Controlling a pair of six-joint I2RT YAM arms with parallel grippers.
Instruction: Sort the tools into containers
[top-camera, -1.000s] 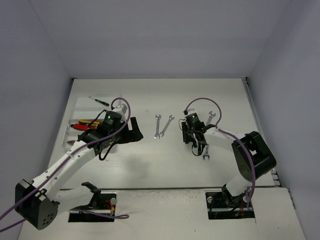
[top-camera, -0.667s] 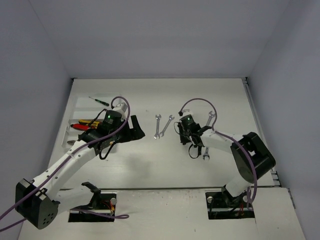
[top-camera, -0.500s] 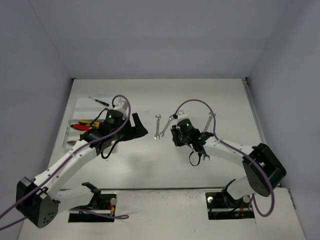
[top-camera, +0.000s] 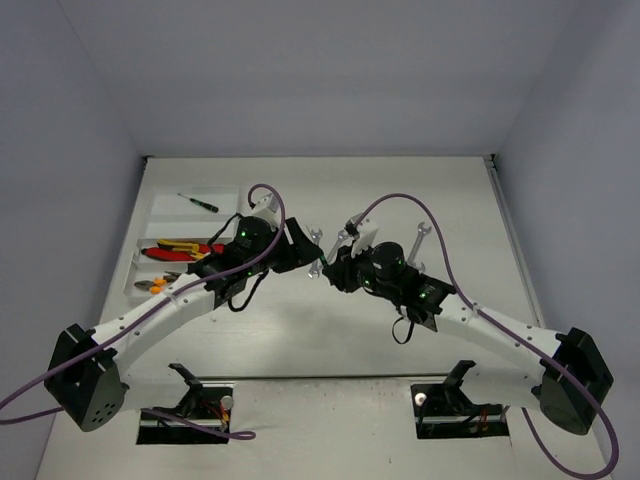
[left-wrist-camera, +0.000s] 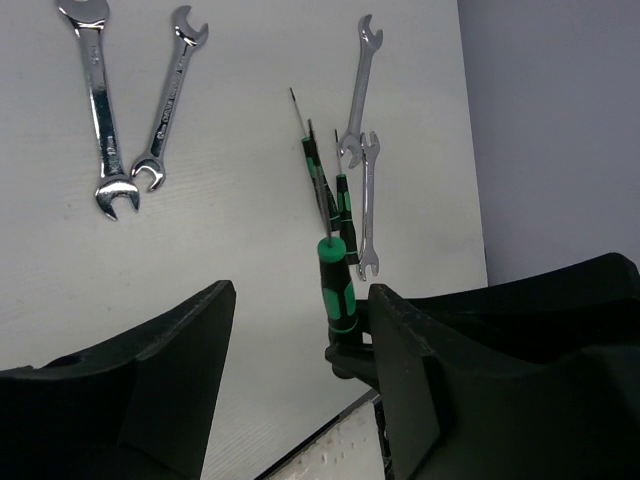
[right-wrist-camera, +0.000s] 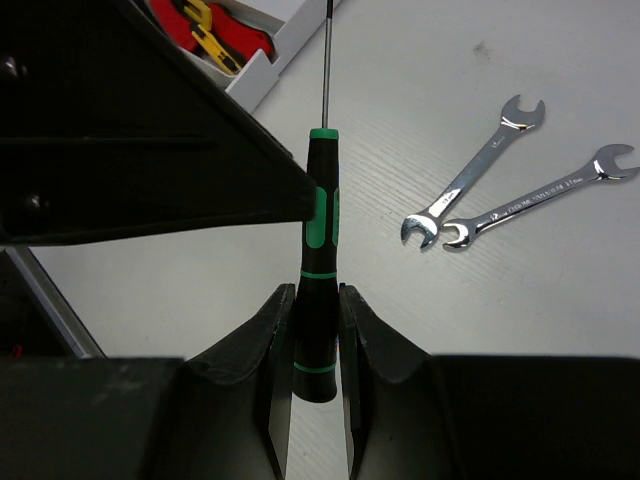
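You are looking down on a white table (top-camera: 300, 335) boxed in on three sides by plain pale grey-lilac walls (top-camera: 300, 70). Both arms reach in and meet near the middle of the table. Your right end effector (right-wrist-camera: 316, 310) is clenched on the lower handle of a black-and-green screwdriver (right-wrist-camera: 318, 250), held above the surface with its thin shaft pointing away from the wrist. Your left end effector (left-wrist-camera: 300, 295) is released, its fingers spread with that screwdriver between them, closer to one finger. A white organiser tray (top-camera: 136, 278) lies at the left of the table and holds red and orange-handled pliers (top-camera: 180, 250) in one compartment, with a second, small screwdriver (top-camera: 198, 202) farther back. Two silver open-end wrenches (right-wrist-camera: 470, 188) lie side by side on the bare table, just beyond the end effectors
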